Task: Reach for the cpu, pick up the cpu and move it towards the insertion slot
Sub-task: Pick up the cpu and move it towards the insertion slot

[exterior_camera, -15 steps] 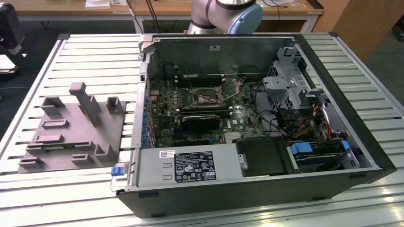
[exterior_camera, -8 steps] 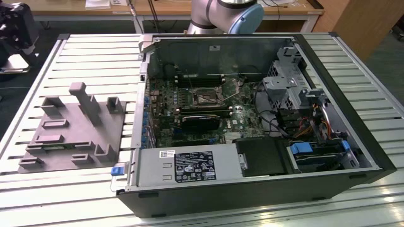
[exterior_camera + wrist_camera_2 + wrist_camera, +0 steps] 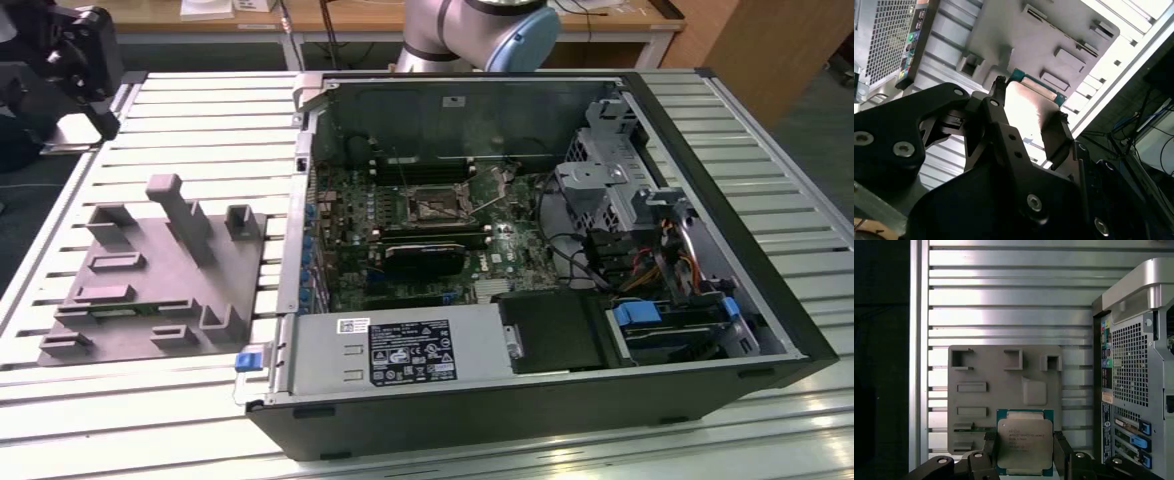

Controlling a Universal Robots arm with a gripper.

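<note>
While the gripper point(image 3: 1024, 446) is closed on the cpu point(image 3: 1023, 439), its two black fingers point(image 3: 989, 447) press against opposite edges of the chip, whose silver top and green rim face the camera in the first wrist view. In the second wrist view the gripper point(image 3: 1029, 119) shows the cpu point(image 3: 1026, 107) as a bright plate held between the fingers point(image 3: 1056, 136), with the grey fixture point(image 3: 1029, 35) behind it and apart from it. In the first wrist view the chip overlaps one edge of the fixture point(image 3: 1004, 390), which lies on the slatted surface point(image 3: 1004, 290) just beside the rear of the case point(image 3: 1134, 365). In the exterior view the fixture point(image 3: 147, 280) sits on the surface point(image 3: 187, 110) at the exterior view's left of the open case point(image 3: 781, 330). The slot point(image 3: 434, 208) lies inside it, on the board point(image 3: 360, 260), toward the far side.
</note>
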